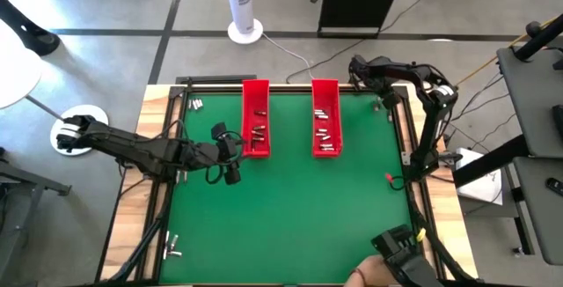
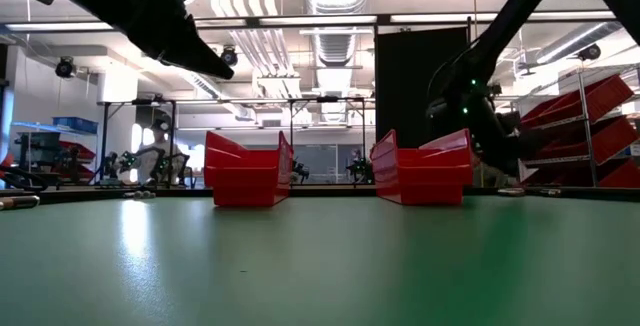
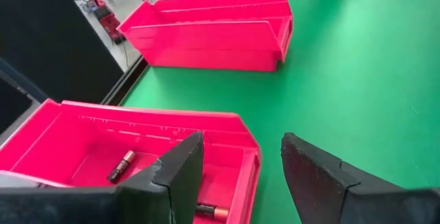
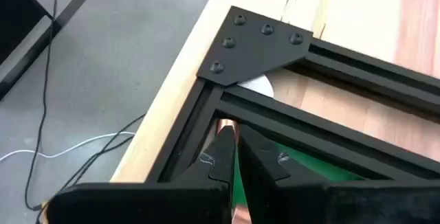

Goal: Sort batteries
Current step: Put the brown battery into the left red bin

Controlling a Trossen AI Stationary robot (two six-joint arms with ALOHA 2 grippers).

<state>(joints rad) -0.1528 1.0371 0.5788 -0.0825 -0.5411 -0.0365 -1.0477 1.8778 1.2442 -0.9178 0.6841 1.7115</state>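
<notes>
Two long red trays stand side by side on the green table [image 1: 290, 208], open ends toward the near edge. The left red tray [image 1: 255, 118] serves as landmark here. Left gripper [image 1: 227, 155]: it hovers just beside this tray's near left corner, above the mat, with its fingers [image 3: 182, 172] spread apart and nothing between them. Batteries [image 1: 258, 132]: several lie inside the left tray, and the left wrist view shows two of them on its floor, one copper-tipped [image 3: 121, 166]. More batteries [image 1: 327, 137] lie in the right red tray [image 1: 325, 118], which stands well apart to the right of the landmark. A few loose batteries [image 1: 196, 104] rest on the mat left of the tray's far end, and others [image 1: 172, 246] lie far off by the table's near left corner. Right gripper [image 4: 232, 157]: it waits far to the right of the landmark, over the table's far right frame corner [image 4: 256, 42], fingers pressed together.
</notes>
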